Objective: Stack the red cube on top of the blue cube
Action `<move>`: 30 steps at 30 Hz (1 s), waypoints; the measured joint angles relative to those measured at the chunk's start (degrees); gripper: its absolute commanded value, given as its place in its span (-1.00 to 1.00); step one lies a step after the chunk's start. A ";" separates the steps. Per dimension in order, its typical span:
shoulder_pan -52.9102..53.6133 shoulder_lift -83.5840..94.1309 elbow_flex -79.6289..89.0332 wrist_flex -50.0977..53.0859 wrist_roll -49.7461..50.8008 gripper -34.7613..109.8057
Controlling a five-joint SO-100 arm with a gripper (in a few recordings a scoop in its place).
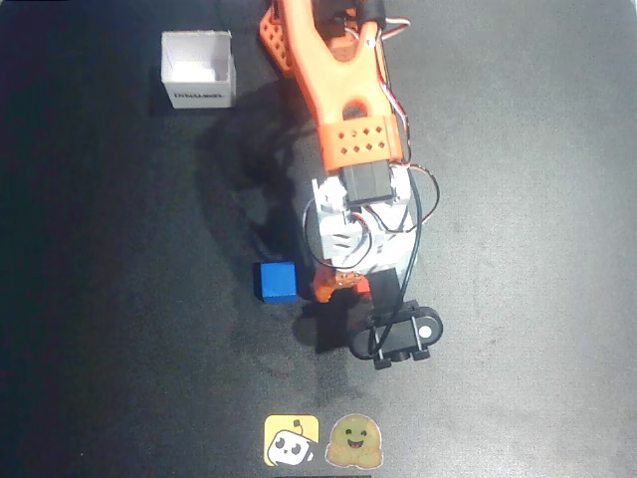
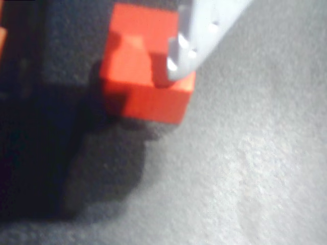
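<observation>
In the wrist view the red cube (image 2: pixel 145 89) sits at the top centre, resting on the dark mat. A pale finger (image 2: pixel 204 30) lies against its right side and an orange finger (image 2: pixel 66 66) is well off to its left, so my gripper (image 2: pixel 127 71) is open around it. From overhead, the gripper (image 1: pixel 336 289) hangs below the white wrist, and a sliver of the red cube (image 1: pixel 332 286) shows there. The blue cube (image 1: pixel 278 282) rests on the mat just left of the gripper, a small gap apart.
An open white box (image 1: pixel 199 70) stands at the back left. Two stickers, a yellow one (image 1: pixel 291 440) and a green one (image 1: pixel 355 441), lie at the front edge. The black wrist camera mount (image 1: pixel 403 334) juts out to the gripper's lower right.
</observation>
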 measured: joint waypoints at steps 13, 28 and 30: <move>-3.16 -3.78 0.09 -2.81 5.01 -0.17; -3.34 -3.78 6.59 -3.25 6.77 -0.34; -3.34 -3.78 7.38 -3.34 6.77 -0.46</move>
